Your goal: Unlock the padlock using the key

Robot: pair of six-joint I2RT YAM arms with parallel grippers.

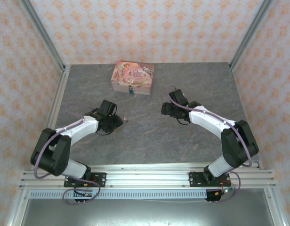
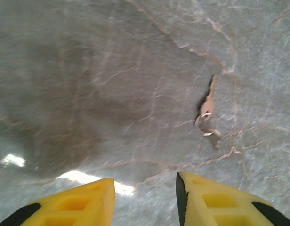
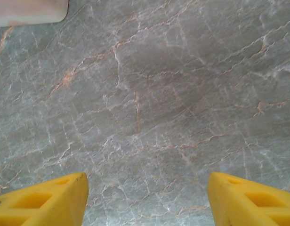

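Note:
A tiny teal padlock [image 1: 131, 91] hangs at the front face of the pink illustrated box [image 1: 132, 77] at the back of the table. The key [image 2: 208, 106], a pale metal sliver on a small ring [image 2: 207, 124], lies flat on the grey marbled table; from above it is a speck [image 1: 126, 119] just right of my left gripper [image 1: 114, 122]. In the left wrist view the key sits ahead and to the right of the open yellow fingers [image 2: 215, 202], apart from them. My right gripper [image 1: 165, 109] is partly open over bare table, its fingers [image 3: 46, 202] empty.
A corner of the pink box [image 3: 29, 10] shows at the top left of the right wrist view. Metal frame posts [image 1: 58, 108] and patterned walls border the table [image 1: 154, 136] on the left, right and back. Both arms move low over the middle.

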